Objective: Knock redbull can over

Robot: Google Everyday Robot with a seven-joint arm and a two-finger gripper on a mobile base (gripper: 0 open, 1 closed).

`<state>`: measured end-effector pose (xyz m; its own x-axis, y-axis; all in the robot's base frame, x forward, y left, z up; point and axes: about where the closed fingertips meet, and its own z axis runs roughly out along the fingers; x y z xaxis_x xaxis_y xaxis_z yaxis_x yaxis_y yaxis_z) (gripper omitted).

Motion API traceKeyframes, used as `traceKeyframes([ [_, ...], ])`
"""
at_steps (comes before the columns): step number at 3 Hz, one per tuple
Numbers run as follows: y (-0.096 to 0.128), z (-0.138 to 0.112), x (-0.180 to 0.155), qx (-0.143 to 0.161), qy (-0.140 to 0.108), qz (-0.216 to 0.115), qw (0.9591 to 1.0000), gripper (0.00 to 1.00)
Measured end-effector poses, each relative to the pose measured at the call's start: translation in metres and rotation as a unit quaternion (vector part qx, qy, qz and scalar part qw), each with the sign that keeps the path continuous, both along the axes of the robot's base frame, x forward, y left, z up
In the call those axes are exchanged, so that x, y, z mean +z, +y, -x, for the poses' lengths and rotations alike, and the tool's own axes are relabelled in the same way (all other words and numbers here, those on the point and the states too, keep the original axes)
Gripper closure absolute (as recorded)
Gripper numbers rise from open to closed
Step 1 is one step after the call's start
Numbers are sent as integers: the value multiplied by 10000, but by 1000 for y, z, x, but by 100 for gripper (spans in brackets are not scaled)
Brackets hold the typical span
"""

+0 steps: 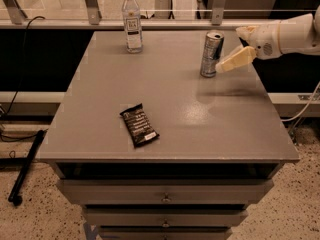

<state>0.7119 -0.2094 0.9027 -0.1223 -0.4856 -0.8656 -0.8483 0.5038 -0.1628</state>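
The redbull can [211, 53] stands upright on the grey table [170, 99], near its back right. It is slim, silver and blue, with a shiny top rim. My gripper [231, 60] reaches in from the right on a white arm. Its cream tip is at the can's right side, at about mid-height and almost touching it.
A clear water bottle [132, 22] with a white cap stands at the table's back left. A dark snack packet [139, 125] lies flat near the front centre. Drawers [164, 193] sit under the tabletop. A railing and glass run behind the table. A black pole [25, 168] lies on the floor at left.
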Motion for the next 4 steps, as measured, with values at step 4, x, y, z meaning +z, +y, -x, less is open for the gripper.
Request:
traceKeyframes([
  [4, 118, 62, 30, 1740, 149, -925, 9803, 0],
])
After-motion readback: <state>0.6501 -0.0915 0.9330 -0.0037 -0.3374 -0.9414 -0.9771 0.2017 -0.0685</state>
